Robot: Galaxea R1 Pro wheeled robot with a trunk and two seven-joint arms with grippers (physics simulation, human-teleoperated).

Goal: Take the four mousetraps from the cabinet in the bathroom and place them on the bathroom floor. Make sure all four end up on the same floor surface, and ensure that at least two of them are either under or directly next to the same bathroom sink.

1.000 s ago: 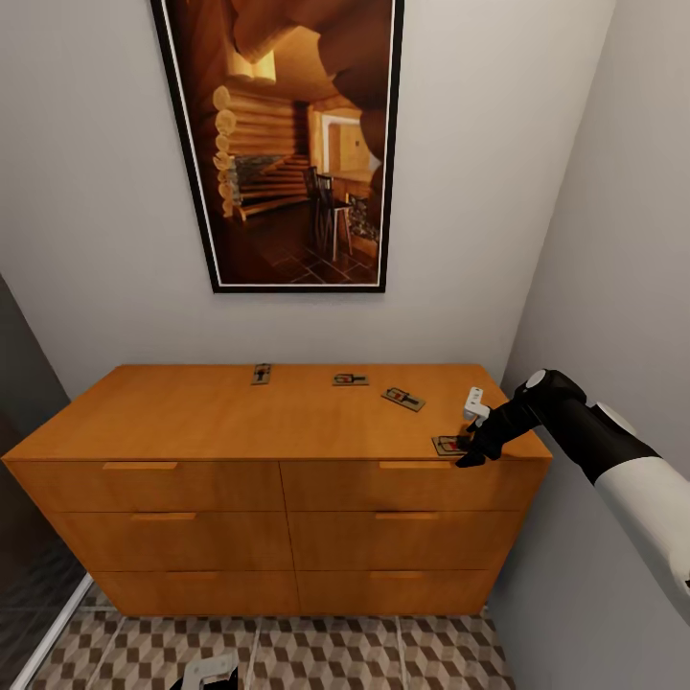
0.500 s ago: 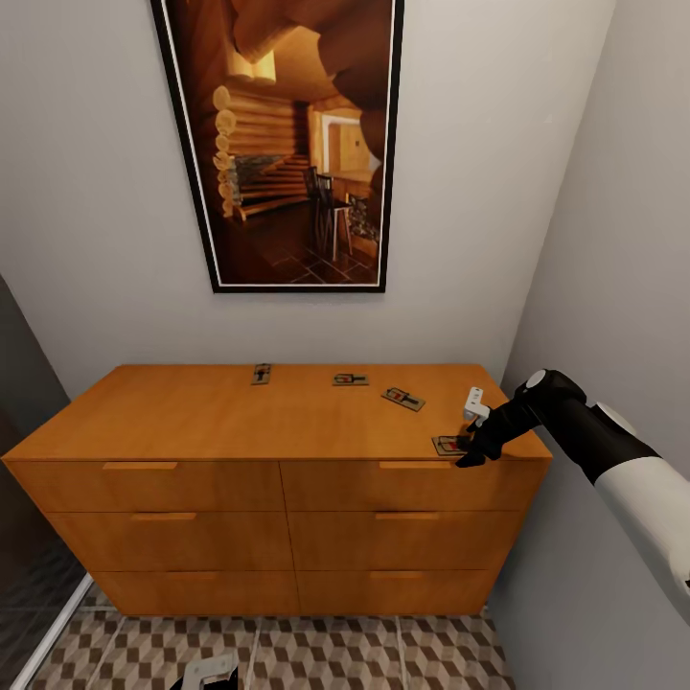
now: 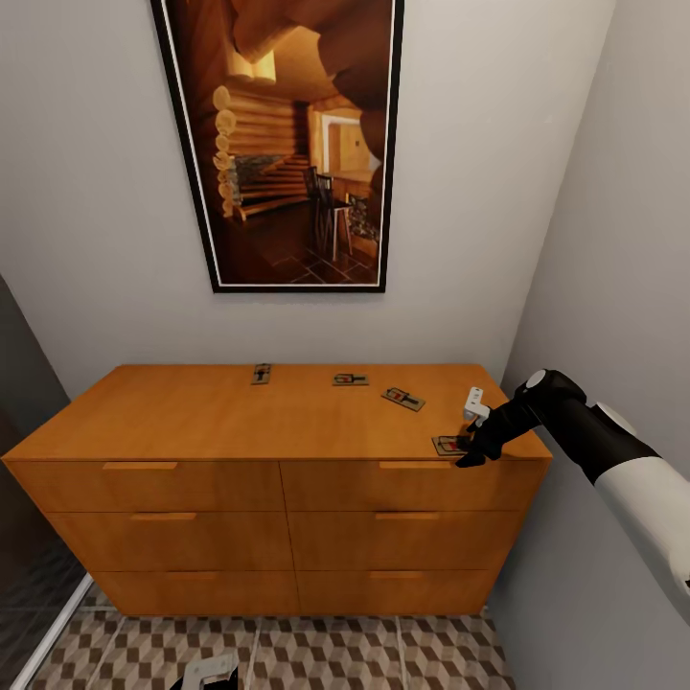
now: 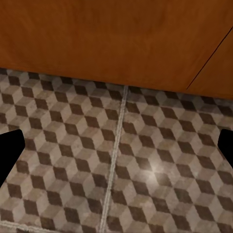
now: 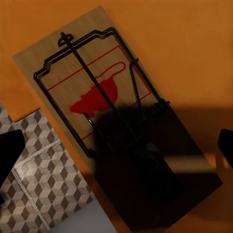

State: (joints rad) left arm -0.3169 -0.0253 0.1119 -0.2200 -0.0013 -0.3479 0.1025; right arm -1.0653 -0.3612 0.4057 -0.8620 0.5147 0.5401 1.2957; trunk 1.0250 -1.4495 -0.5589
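Observation:
Four mousetraps lie on the orange-brown cabinet (image 3: 192, 412): one at the back (image 3: 261, 373), one beside it (image 3: 350, 379), a third (image 3: 402, 399) further right, and the last (image 3: 448, 445) at the front right edge. My right gripper (image 3: 468, 450) hovers over that last mousetrap (image 5: 104, 107). It is open (image 5: 116, 150), with one fingertip (image 5: 9, 150) on each side of the board and neither touching it. My left gripper (image 4: 116, 148) hangs low and open over the bathroom floor (image 4: 145, 160), in front of the cabinet's base (image 4: 116, 39). The bathroom sink is out of view.
A large framed picture (image 3: 292, 144) hangs above the cabinet. A grey wall (image 3: 623, 287) stands close on the right, next to my right arm. A dark panel (image 3: 19, 460) borders the left side. Cube-patterned floor (image 3: 335, 656) runs along the cabinet's front.

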